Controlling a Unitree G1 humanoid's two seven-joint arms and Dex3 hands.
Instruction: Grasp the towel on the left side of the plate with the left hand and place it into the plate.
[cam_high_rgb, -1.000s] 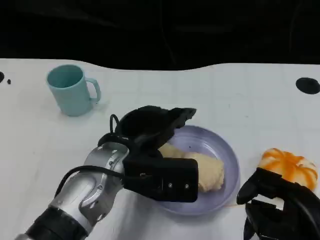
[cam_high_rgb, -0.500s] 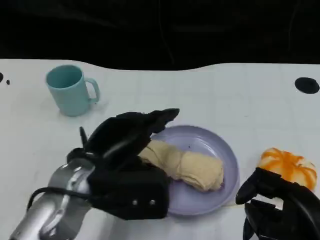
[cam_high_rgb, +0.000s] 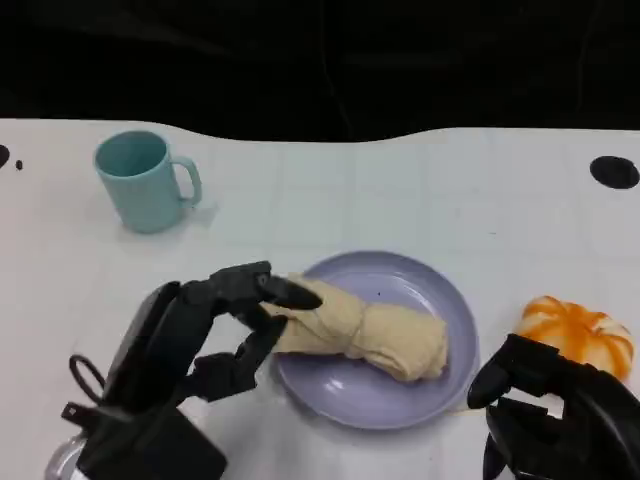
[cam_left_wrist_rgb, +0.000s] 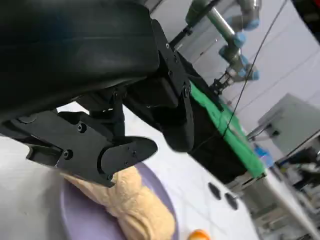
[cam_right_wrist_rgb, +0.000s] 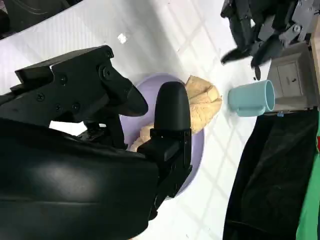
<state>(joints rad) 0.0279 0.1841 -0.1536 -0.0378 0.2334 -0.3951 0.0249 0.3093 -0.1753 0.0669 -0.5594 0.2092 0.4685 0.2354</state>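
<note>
Towel (cam_high_rgb: 362, 332): rolled, tan, on plate (cam_high_rgb: 450, 380)

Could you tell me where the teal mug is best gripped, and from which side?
Probably the mug's handle: it sticks out toward the plate, so come in from that side. The mug stands upright, so closing around the body from above-side would also work.

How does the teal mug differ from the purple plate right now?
The mug is teal, tall and looks empty; the plate is lilac, shallow and holds the rolled tan towel. The mug stands farther back, left of the plate, which lies nearer the left hand. Both rest on the white table.
</note>
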